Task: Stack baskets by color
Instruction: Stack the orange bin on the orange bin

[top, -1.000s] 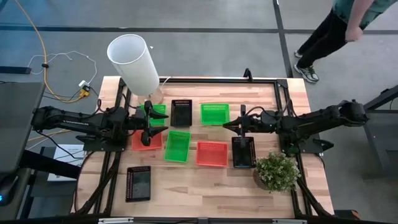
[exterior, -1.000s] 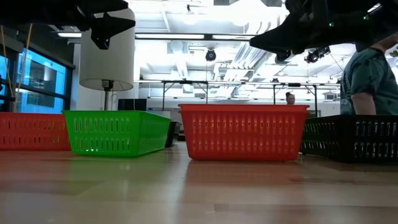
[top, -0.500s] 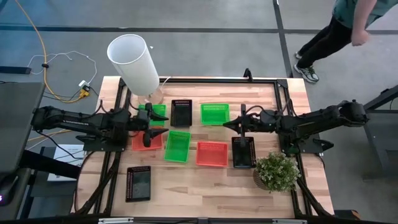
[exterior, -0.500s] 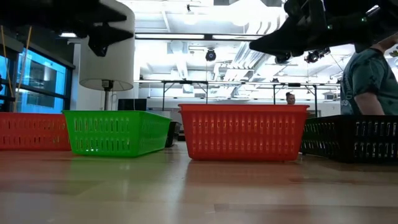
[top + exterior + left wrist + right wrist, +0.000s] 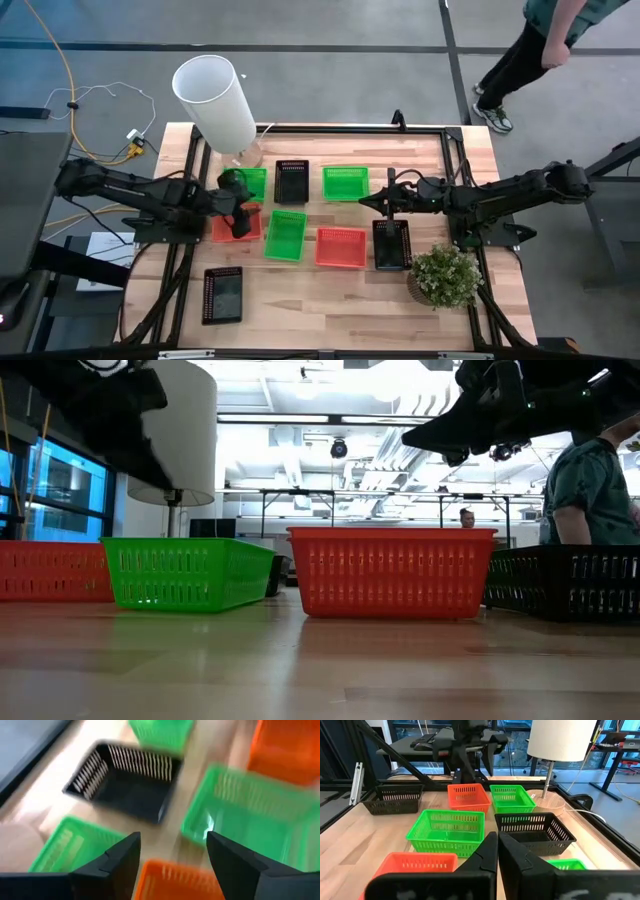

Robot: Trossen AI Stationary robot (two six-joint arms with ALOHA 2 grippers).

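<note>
Several mesh baskets rest on their bottoms on the wooden table. A green basket [image 5: 254, 180], a black one [image 5: 291, 181] and another green one [image 5: 345, 183] form the far row. A red basket [image 5: 225, 228], a green one [image 5: 286, 235], a red one [image 5: 341, 247] and a black one [image 5: 392, 244] form the middle row. Another black basket [image 5: 222, 294] sits near the front. My left gripper [image 5: 240, 220] hangs open, tipped down over the left red basket [image 5: 180, 880], touching nothing. My right gripper [image 5: 364, 200] hovers shut between the far green basket and the right black one.
A tall white cylinder [image 5: 215, 100] on a stand rises at the far left corner. A small potted plant [image 5: 445, 277] stands at the right near side. A black frame [image 5: 455, 160] runs round the table. A person [image 5: 545, 45] walks beyond the far right corner.
My left gripper has tipped from nearly level to pointing steeply down over the left red basket, drawing back a little toward the table's left edge. My right arm has kept still. No basket has moved.
</note>
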